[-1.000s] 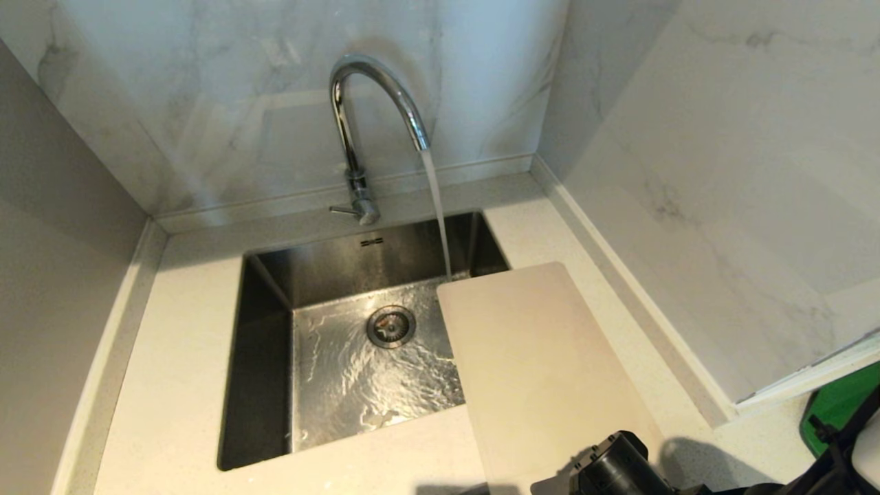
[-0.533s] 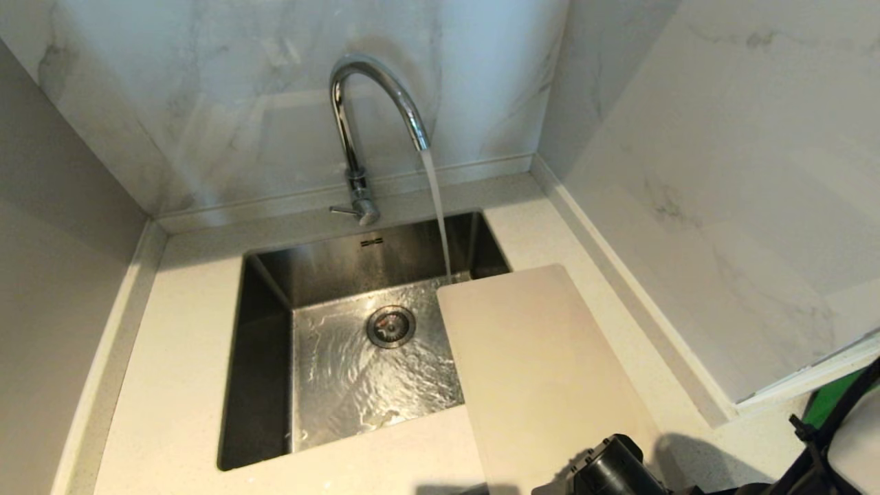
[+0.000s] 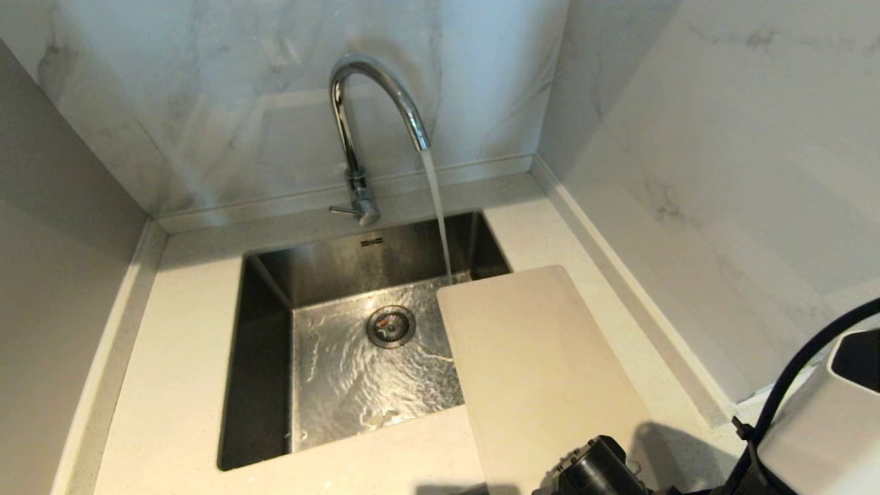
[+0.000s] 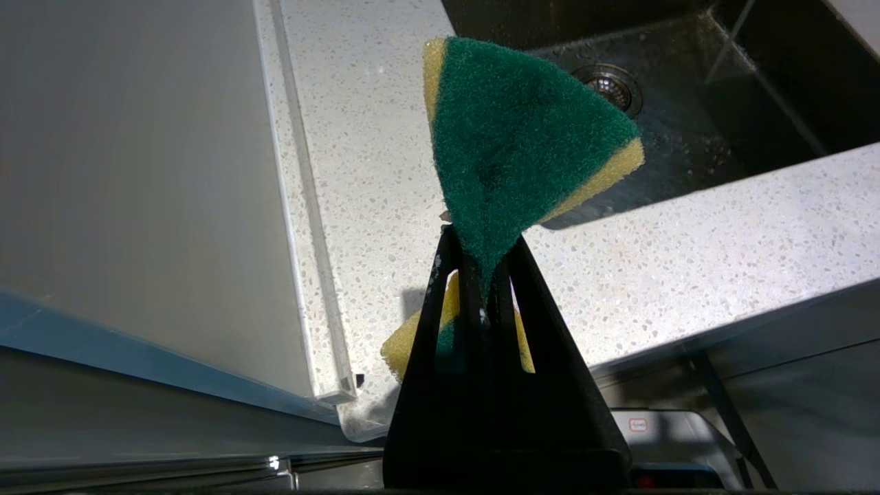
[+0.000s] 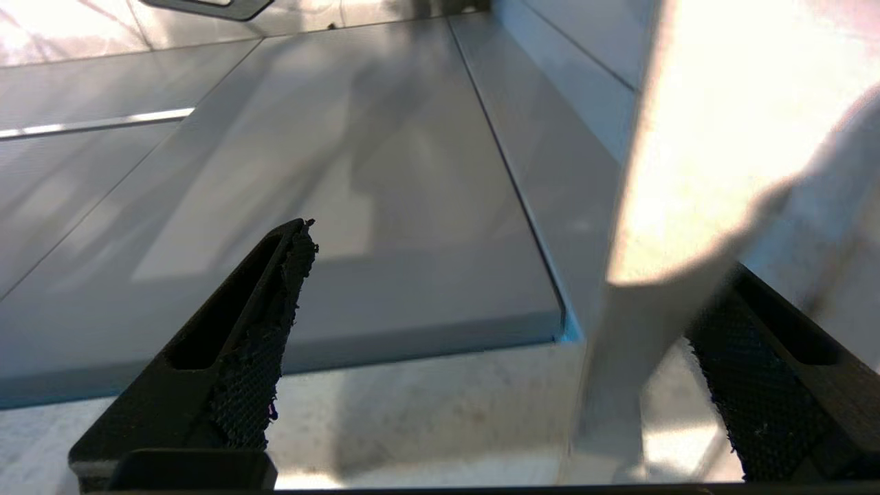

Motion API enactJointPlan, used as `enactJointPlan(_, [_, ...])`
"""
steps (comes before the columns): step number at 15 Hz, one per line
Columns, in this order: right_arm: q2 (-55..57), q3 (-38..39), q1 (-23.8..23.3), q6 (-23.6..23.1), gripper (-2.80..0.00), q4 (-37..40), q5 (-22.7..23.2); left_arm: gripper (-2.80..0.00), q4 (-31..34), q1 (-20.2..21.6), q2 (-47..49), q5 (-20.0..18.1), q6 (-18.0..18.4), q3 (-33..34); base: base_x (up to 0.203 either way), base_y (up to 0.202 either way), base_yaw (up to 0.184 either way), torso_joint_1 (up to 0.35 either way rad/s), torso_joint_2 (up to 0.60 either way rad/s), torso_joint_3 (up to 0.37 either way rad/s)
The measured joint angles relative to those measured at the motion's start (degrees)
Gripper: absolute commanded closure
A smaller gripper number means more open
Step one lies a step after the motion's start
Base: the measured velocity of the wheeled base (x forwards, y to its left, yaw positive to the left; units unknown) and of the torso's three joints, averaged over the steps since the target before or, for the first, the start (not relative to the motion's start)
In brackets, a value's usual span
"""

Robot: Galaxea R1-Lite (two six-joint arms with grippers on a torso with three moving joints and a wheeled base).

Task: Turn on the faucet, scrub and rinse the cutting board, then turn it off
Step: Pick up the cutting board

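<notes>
The chrome faucet (image 3: 375, 103) is running; its stream (image 3: 436, 213) falls into the sink just past the far edge of the cutting board (image 3: 543, 364). This beige board lies flat on the counter right of the sink, its left part overhanging the basin. My right arm's black wrist (image 3: 595, 471) sits at the board's near end. In the right wrist view my right gripper (image 5: 515, 254) is open, and a pale blurred slab (image 5: 687, 172), apparently the board, passes close to one finger. My left gripper (image 4: 481, 237) is shut on a green-and-yellow sponge (image 4: 522, 137), over the counter left of the sink.
The steel sink (image 3: 268, 289) has a round drain (image 3: 390, 325) and water rippling over its floor. Marble walls close in behind and to the right. The faucet's thin lever (image 3: 342, 210) points left. A white arm link (image 3: 825, 426) fills the lower right corner.
My right arm's white link has risen into the lower right corner, covering the green thing there. The black wrist slid slightly left and down. The water keeps running.
</notes>
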Motion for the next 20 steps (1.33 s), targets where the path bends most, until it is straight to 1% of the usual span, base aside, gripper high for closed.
enactJointPlan(4, [2.19, -0.03, 0.00, 0.04, -2.80, -0.21, -0.06, 0.00, 0.00, 0.00, 0.00, 0.00, 0.00, -0.01, 0.000, 0.000, 0.000, 0.000, 0.00, 0.000])
enactJointPlan(10, [4.51, -0.31, 0.00, -0.07, -2.80, -0.92, -2.28, 0.00, 0.00, 0.00, 0.00, 0.04, -0.01, -0.01, 0.000, 0.000, 0.000, 0.000, 0.00, 0.000])
enactJointPlan(14, [7.41, -0.01, 0.00, -0.08, -2.80, -5.83, -2.49, 0.00, 0.00, 0.00, 0.00, 0.02, 0.00, -0.01, 0.000, 0.000, 0.000, 0.000, 0.00, 0.000])
enactJointPlan(18, [10.28, 0.67, 0.02, -0.09, -2.80, -9.38, -2.62, 0.00, 0.00, 0.00, 0.00, 0.03, 0.03, -0.01, 0.000, 0.000, 0.000, 0.000, 0.00, 0.000])
enactJointPlan(20, [10.93, 0.80, 0.00, -0.02, -2.80, -9.83, -2.67, 0.00, 0.00, 0.00, 0.00, 0.04, 0.00, -0.01, 0.000, 0.000, 0.000, 0.000, 0.00, 0.000])
